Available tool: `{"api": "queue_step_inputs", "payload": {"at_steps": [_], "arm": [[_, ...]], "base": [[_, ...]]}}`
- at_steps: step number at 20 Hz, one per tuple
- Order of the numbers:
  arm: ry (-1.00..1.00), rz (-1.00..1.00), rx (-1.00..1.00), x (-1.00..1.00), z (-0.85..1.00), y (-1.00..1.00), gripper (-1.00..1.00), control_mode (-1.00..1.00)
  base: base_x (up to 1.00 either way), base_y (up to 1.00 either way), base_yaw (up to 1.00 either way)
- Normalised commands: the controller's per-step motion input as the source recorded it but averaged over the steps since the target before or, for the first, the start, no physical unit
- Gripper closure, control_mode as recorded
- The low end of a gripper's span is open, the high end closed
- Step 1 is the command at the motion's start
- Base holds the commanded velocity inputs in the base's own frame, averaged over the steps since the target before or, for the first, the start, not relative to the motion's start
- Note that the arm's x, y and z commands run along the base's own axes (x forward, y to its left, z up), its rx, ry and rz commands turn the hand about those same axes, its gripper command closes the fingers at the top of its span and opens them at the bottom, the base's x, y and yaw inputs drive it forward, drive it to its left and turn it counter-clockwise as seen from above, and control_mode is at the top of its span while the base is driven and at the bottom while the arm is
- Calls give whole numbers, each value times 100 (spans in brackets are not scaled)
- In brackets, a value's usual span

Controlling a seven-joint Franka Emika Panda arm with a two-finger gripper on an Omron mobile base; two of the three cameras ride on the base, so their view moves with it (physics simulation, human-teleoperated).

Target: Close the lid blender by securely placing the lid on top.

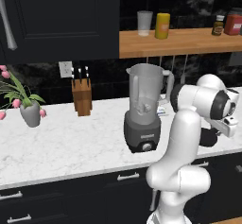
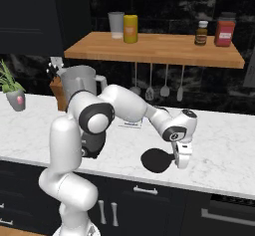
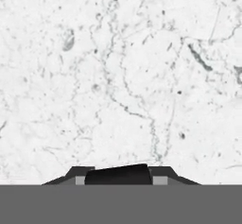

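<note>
Two fingertips (image 3: 160, 179) clamp the lid (image 3: 118, 175); the blender (image 1: 143, 109) stands open.

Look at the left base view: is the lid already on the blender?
No: the blender jar's mouth stands open, with no cap on it.

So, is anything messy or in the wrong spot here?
Nothing is spilled or broken. The blender has no lid on: the lid lies flat on the counter to its right, with the gripper shut on its edge.
</note>
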Motion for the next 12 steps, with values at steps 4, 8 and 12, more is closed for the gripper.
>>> {"api": "queue_step_inputs", "payload": {"at_steps": [4,8,12], "arm": [[1,0,0,-21,49,3,100,-100],[3,-3,4,-31,94,3,100,-100],[9,-11,12,-24,100,3,100,-100]], "base": [[0,0,0],[0,0,0],[0,0,0]]}}
